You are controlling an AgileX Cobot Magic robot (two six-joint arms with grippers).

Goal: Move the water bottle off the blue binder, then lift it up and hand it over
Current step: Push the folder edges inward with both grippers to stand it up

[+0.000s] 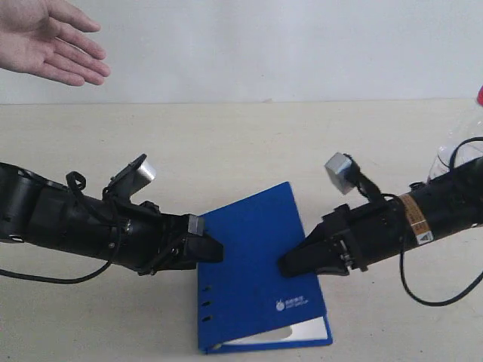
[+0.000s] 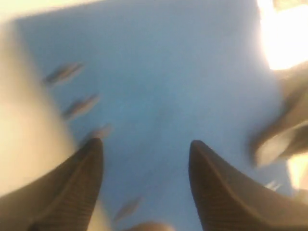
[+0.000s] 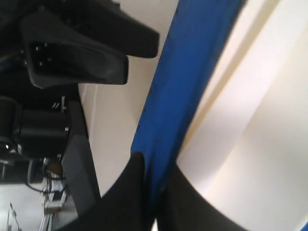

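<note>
My right tool (image 3: 155, 163) pinches the blue binder (image 1: 253, 260) by one thin edge, my left tool (image 2: 144, 149) spread wide over it, so I fear it'll pivot and slip free.

The water bottle (image 1: 466, 124) is cut off by the right edge of the exterior view, and its lower part is hidden behind the right arm (image 1: 438, 204). A hand (image 1: 49, 38) is cropped at the upper left corner. The lettering by the logo (image 1: 290, 304) on the binder (image 1: 249, 249) is too small to be read. The left wrist view is blurred throughout; the binder's slots (image 2: 79, 106) are smeared into streaks.
</note>
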